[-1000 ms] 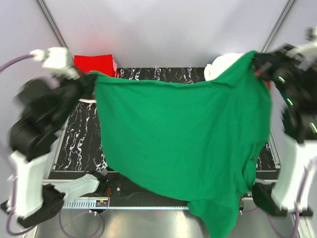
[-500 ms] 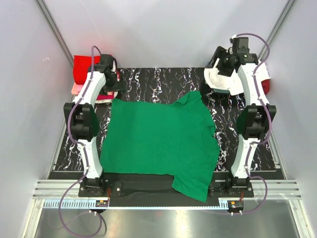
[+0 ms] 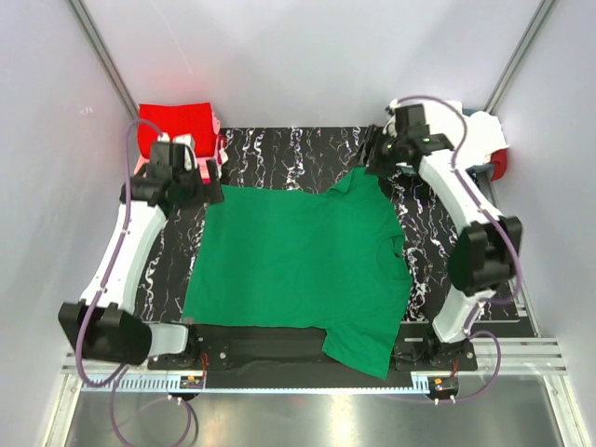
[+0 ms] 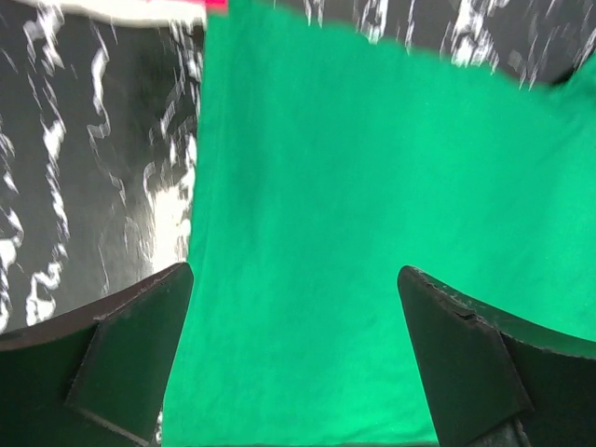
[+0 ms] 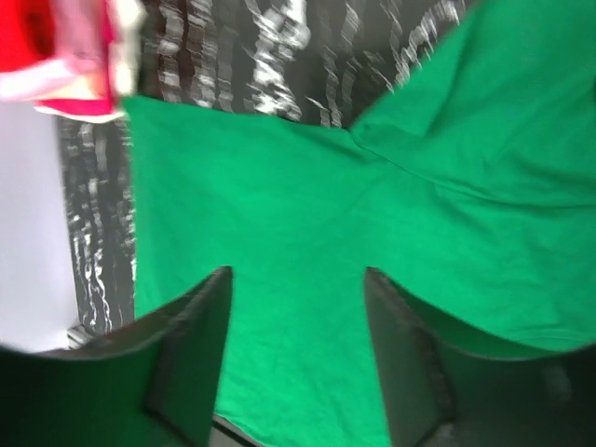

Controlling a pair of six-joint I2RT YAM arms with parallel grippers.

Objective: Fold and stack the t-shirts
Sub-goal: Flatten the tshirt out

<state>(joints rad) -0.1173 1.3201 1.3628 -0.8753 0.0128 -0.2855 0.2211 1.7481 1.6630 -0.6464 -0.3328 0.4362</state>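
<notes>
Far left, back corner: red t-shirt (image 3: 175, 123), folded, on top of a pink t-shirt (image 5: 65, 88) with only its edge showing. Stack at the back-left corner of the black white-veined mat (image 3: 279, 144).

Just right of that stack: left gripper (image 4: 293, 277), fingers spread wide, nothing between them, poised over the far-left corner of the green t-shirt (image 3: 298, 265).

Centre: green t-shirt spread flat on the mat, one layer, mostly smooth. Hem side toward the left arm, neck opening toward the right. One sleeve pointing to the back right. Other sleeve past the mat's near edge, over the dark strip between the arm bases.

No print or lettering readable on the green cloth. Possibly a tag at the neckline, too small to tell.

Right of centre, back: right gripper (image 5: 298, 272), fingers parted, not as wide as the left pair, empty, above the far sleeve.

Far right, back corner: white t-shirts (image 3: 475, 135) in a loose heap, a bit of red cloth (image 3: 501, 163) at its right edge, half hidden by the arm.

Top view only: whole outline of the green t-shirt, both sleeves, the white heap.
Left wrist view: straight left edge of the green cloth against the mat, with a thin white and pink strip at the top.
Right wrist view only: sleeve seam crease close up. Red and pink stack blurred at upper left.
</notes>
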